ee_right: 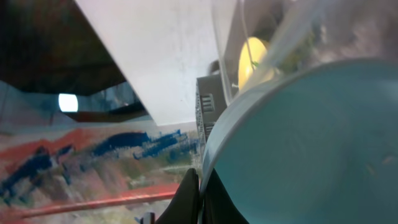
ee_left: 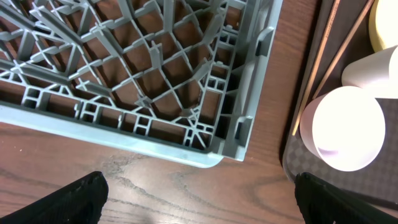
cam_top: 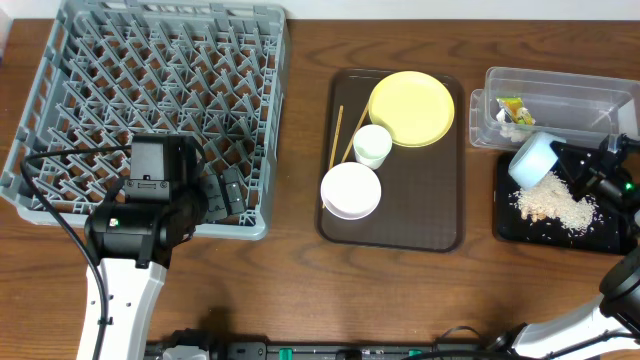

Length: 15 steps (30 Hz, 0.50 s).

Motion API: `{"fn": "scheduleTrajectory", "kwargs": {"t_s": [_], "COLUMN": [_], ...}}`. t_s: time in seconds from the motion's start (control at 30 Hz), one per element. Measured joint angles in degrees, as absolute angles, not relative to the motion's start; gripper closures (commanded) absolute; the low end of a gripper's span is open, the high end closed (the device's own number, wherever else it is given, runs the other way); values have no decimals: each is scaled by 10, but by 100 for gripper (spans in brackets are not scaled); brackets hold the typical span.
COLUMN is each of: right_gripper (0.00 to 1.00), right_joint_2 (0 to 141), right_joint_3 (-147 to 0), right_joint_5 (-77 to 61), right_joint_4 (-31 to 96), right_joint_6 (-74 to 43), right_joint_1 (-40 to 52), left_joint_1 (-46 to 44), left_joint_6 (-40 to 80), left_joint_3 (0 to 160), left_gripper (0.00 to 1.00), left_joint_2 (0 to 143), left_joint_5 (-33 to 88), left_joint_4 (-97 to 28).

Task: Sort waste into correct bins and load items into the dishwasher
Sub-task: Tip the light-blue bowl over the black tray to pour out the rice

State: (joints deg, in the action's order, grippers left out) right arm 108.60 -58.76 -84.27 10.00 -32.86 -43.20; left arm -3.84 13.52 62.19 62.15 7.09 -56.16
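The light blue bowl (cam_top: pixel 533 158) is held tipped on its side over the upper left corner of the black tray (cam_top: pixel 508 228). It is clamped at the rim by the right fingers (ee_right: pixel 189 194), of which both dark tips are seen in the right wrist view. The crumbs (cam_top: pixel 555 203) are spread on the tray just below and right of the bowl.

A rim-only hold is judged the weak spot. If the bowl twists or slips, it would be dropped into the pile and crumbs thrown over the tray's low edge onto the table (cam_top: pixel 300 290). The clear tub (cam_top: pixel 570 105), with the wrapper (cam_top: pixel 512 108) and white paper (cam_top: pixel 515 128) inside, sits just above the bowl in the frame, so its wall could be knocked on a careless lift. A few specks seem to cling inside the bowl and could be carried along to the rack.

Far across at upper left, nothing is seen loaded in the dish rack (cam_top: pixel 180 80). Between it and the bowl lies the brown serving tray (cam_top: pixel 410 210), where the yellow plate (cam_top: pixel 412 108), white cup (cam_top: pixel 373 145), white bowl (cam_top: pixel 350 190) and chopsticks (cam_top: pixel 337 135) are set. The cup and white bowl stand up in any low path. The left fingers (ee_left: pixel 78 199) are spread wide with nothing between them, over bare table at the rack's lower right corner, the corner likeliest to be approached.
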Motion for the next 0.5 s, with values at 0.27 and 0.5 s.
{"fn": "scheduleTrajectory", "kwargs": {"t_s": [0.27, 0.5], "right_gripper": [99, 99], "right_joint_2": [1078, 1077], "right_joint_3": [-588, -588], "right_joint_5": [-867, -871], "right_joint_4": [67, 65], "right_joint_6": [-303, -302], "right_joint_1": [-423, -413], "left_joint_1": [-38, -38], "left_joint_6": [135, 135], "left_joint_3": [622, 622], "left_gripper": [2, 1], "left_joint_2": [622, 622], "left_joint_5": [71, 71], "left_joint_4": [-561, -561]}}
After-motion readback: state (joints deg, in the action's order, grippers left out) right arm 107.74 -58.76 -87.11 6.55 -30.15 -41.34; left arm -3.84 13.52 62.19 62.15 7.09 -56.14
